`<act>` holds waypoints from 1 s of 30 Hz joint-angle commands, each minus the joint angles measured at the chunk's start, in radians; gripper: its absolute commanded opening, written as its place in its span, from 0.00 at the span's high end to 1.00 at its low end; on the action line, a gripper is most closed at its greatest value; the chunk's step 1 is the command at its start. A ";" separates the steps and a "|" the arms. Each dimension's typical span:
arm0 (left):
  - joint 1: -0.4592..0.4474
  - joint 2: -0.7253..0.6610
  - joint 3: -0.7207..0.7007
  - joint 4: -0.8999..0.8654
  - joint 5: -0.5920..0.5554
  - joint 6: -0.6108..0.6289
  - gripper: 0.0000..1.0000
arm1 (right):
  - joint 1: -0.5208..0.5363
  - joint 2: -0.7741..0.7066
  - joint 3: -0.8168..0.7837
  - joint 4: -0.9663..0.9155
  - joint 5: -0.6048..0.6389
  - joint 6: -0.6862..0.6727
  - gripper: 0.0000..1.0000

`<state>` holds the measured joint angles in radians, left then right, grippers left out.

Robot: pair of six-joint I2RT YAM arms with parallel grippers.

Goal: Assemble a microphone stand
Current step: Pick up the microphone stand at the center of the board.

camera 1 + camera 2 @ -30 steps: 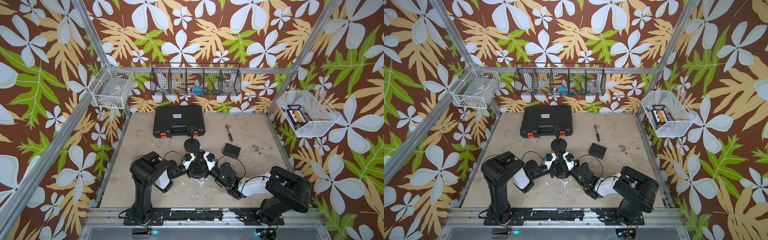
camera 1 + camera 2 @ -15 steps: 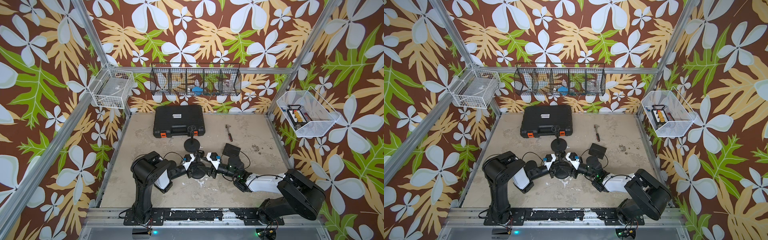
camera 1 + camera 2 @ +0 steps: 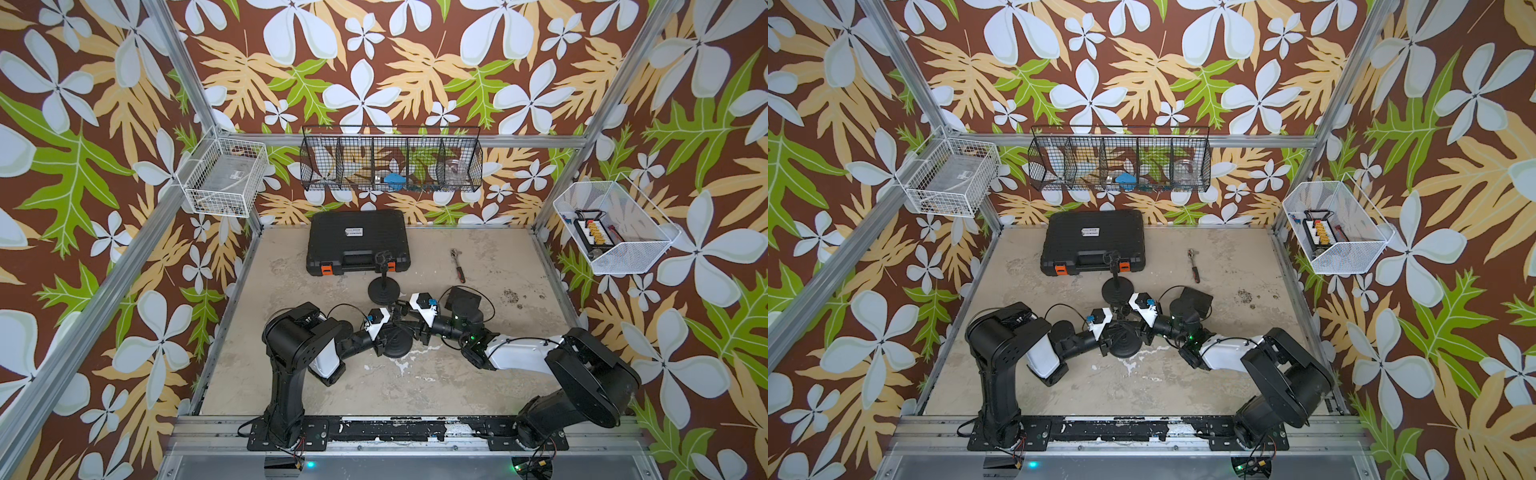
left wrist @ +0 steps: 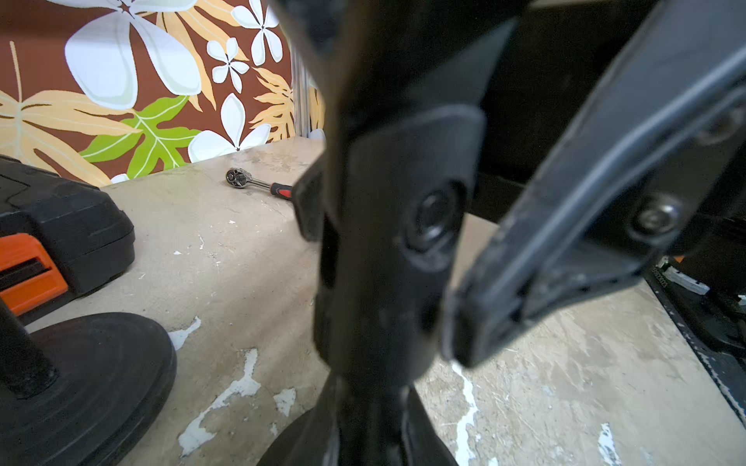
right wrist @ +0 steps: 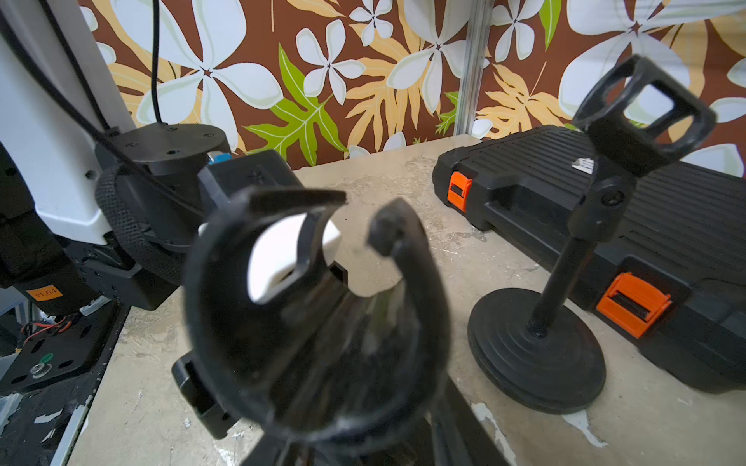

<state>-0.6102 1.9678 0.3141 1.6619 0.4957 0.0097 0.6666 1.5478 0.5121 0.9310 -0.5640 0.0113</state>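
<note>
A black microphone stand stands on its round base [image 3: 398, 347] [image 3: 1125, 347] at mid-table. My left gripper [image 3: 390, 330] [image 3: 1115, 330] is shut on its pole [image 4: 371, 419], just below the clip's swivel. The mic clip [image 5: 420, 322] [image 4: 395, 242] sits at the pole's top. My right gripper [image 3: 402, 318] [image 3: 1128, 318] reaches in from the right with its jaws on either side of the clip. One of its fingers [image 4: 565, 242] lies against the clip's swivel, but the blurred clip hides the jaws in the right wrist view.
A second, complete stand [image 3: 384, 289] [image 5: 537, 355] stands just behind. Beyond it lies a black tool case [image 3: 359, 241] with orange latches. A ratchet [image 3: 457, 266] and a small black box [image 3: 467, 296] lie at the back right. Wire baskets [image 3: 390, 164] hang on the walls.
The right arm swung its elbow back and to the right, so its gripper now meets the clip from the right side. The left arm and the stand stayed put.
</note>
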 commanded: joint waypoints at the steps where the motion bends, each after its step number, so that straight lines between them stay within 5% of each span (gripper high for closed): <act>1: 0.000 0.012 -0.004 0.210 0.021 -0.039 0.93 | 0.001 0.023 0.009 0.079 -0.056 0.035 0.61; 8: 0.000 0.008 -0.007 0.210 0.026 -0.043 0.88 | 0.002 0.061 0.020 0.139 -0.078 0.068 0.83; 12: 0.000 -0.014 -0.017 0.210 0.004 -0.066 0.65 | 0.001 0.049 0.015 0.130 -0.067 0.060 0.93; 15: 0.000 -0.057 -0.038 0.210 -0.025 -0.114 0.58 | 0.002 0.033 0.023 0.102 -0.047 0.049 0.99; 23: 0.000 -0.297 -0.144 0.181 -0.089 -0.274 0.50 | 0.001 -0.023 0.069 0.039 0.031 0.073 1.00; 30: 0.003 -0.575 -0.037 -0.364 -0.167 -0.430 0.50 | 0.002 -0.111 0.131 -0.065 0.103 0.115 1.00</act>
<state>-0.6106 1.4567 0.2348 1.5181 0.3656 -0.3286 0.6682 1.4609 0.6174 0.8612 -0.5037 0.1009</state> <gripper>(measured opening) 0.500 0.212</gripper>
